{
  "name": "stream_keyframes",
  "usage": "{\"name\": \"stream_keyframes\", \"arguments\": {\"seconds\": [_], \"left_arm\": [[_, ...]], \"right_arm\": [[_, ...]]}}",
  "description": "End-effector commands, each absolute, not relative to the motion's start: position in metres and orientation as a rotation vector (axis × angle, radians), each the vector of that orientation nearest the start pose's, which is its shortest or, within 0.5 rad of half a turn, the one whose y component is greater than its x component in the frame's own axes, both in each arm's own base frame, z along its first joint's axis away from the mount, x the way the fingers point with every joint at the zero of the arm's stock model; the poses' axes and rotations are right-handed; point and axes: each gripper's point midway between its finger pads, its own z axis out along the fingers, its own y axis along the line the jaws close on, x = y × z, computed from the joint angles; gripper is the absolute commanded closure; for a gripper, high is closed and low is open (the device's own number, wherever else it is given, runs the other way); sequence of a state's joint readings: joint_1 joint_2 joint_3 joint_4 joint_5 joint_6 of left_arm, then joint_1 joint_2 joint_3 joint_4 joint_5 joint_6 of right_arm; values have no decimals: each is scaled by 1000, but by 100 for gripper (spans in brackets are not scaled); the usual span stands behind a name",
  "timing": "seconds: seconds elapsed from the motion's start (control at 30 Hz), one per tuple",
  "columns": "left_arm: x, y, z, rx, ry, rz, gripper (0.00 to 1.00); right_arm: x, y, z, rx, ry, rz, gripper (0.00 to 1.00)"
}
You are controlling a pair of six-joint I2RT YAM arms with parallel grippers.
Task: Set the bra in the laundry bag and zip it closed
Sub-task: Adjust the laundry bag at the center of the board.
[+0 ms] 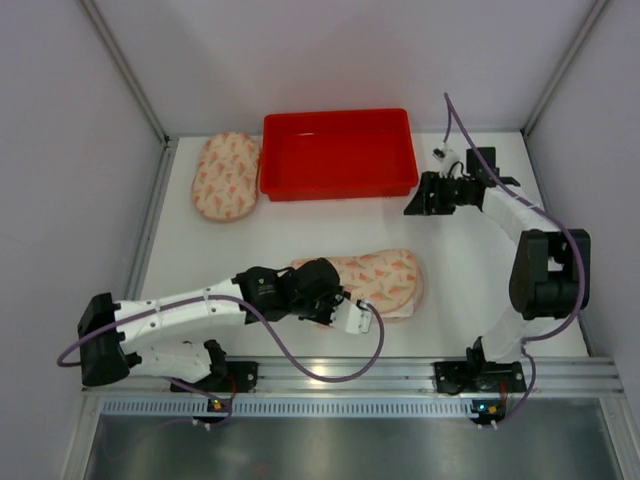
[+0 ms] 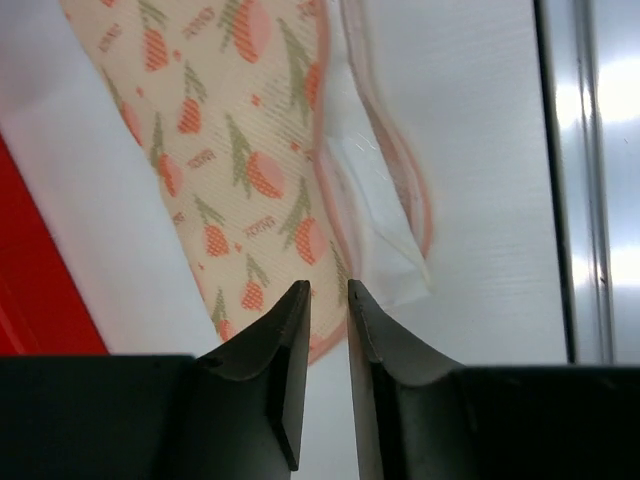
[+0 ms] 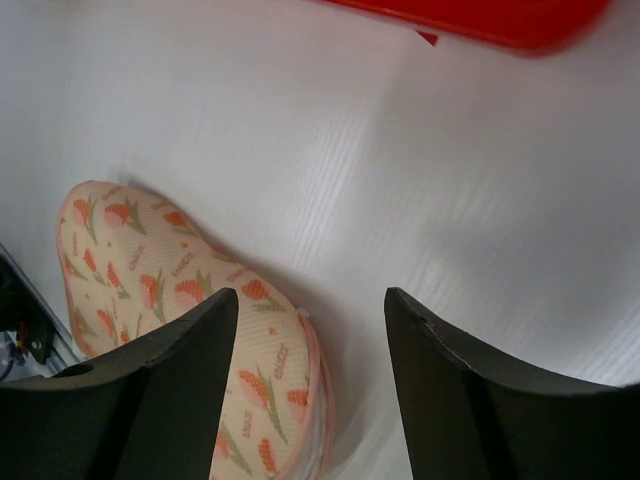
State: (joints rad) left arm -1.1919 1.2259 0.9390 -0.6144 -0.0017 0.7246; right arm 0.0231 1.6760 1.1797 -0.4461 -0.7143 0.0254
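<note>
While flat on table (image 1: 470, 260), laundry bag (image 1: 385, 278) by left hand (image 2: 328, 292), contents hidden.

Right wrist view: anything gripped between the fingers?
No, the right gripper has its jaws wide apart, with only the white table and an edge of the patterned laundry bag showing beneath the gap.

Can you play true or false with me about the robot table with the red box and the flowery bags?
1. Two patterned bags lie on the table: a near bag and a far bag. True.
2. The right tool is holding a bag. False: it is open and holds nothing.
3. The red tray sits beside the far bag. True.
4. The left tool is inside the red tray. False: it is at the near bag's edge.
</note>
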Motion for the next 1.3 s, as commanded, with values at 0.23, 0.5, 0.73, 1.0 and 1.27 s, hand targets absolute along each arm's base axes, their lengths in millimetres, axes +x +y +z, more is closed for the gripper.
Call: {"name": "stream_keyframes", "arguments": {"seconds": [0.23, 0.5, 0.73, 1.0, 1.27], "left_arm": [[75, -199, 74, 2326, 1682, -358, 89], [83, -195, 30, 2323, 1846, -281, 95], [154, -216, 27, 2064, 1941, -275, 94], [284, -248, 55, 1443, 2187, -352, 93], [360, -263, 77, 1035, 2318, -454, 87]], "right_arm": [[409, 215, 101, -578, 2322, 855, 53], [384, 231, 68, -674, 2384, 851, 72], [336, 209, 44, -673, 2495, 816, 100], [290, 182, 43, -564, 2595, 844, 100], [249, 179, 58, -610, 2592, 973, 100]]}}
